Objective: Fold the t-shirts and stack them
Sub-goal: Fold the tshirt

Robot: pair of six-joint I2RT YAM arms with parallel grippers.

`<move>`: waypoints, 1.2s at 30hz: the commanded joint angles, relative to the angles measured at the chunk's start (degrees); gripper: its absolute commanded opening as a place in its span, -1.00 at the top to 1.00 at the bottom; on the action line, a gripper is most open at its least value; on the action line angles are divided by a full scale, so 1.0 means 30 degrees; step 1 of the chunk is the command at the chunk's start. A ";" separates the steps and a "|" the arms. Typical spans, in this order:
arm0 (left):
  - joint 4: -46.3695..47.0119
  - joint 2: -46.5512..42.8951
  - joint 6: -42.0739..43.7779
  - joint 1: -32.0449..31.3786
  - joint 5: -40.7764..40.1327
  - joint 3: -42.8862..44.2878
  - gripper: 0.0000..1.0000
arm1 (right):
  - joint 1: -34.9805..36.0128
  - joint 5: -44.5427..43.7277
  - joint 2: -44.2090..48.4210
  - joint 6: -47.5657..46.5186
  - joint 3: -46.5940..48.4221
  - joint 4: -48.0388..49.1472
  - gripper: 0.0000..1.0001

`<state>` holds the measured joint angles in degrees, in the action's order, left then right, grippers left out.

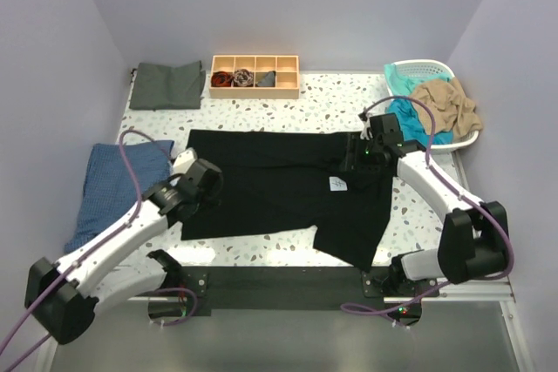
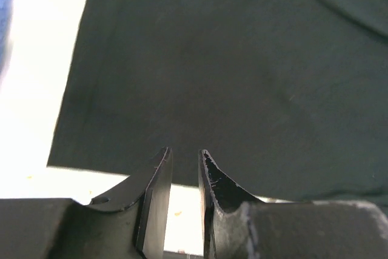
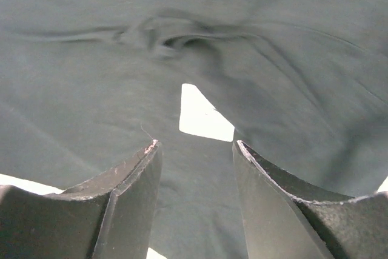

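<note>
A large black t-shirt (image 1: 270, 180) lies spread flat mid-table, its small white tag (image 1: 338, 184) facing up. My left gripper (image 1: 211, 184) is over the shirt's left edge. In the left wrist view the left gripper (image 2: 185, 151) has a narrow gap between its jaws, nothing in it, at the shirt's edge (image 2: 230, 77). My right gripper (image 1: 356, 161) is over the shirt's right part. In the right wrist view the right gripper (image 3: 195, 142) is open and empty just above the cloth (image 3: 91, 77), the tag (image 3: 203, 116) just ahead. A folded grey-green shirt (image 1: 166, 84) lies at the back left.
A white basket (image 1: 436, 65) at the back right holds the teal shirt (image 1: 406, 118) and the tan shirt (image 1: 446, 104). A wooden divided tray (image 1: 255, 86) with small bundled cloths stands at the back. A blue cloth (image 1: 118, 185) lies at the left edge.
</note>
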<state>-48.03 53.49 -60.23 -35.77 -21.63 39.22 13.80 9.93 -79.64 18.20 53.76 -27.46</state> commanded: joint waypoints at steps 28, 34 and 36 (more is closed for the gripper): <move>1.3930 1.6970 0.9852 0.6062 0.2608 0.8371 0.38 | -0.0324 -0.3164 -0.9192 0.0994 0.6103 0.1537 -0.10; 1.4517 1.9460 0.9733 0.7029 0.3547 0.9131 0.38 | -0.0382 -0.3572 -1.1244 0.0849 0.8000 0.1627 -0.10; 1.4196 2.0453 0.9822 0.7409 0.3314 1.0035 0.38 | -0.0470 -0.3400 -1.2620 0.0790 0.8912 0.1217 -0.10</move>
<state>-6.48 109.10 -31.83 -15.70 -12.53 65.01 13.04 0.73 -111.68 20.99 74.87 -23.16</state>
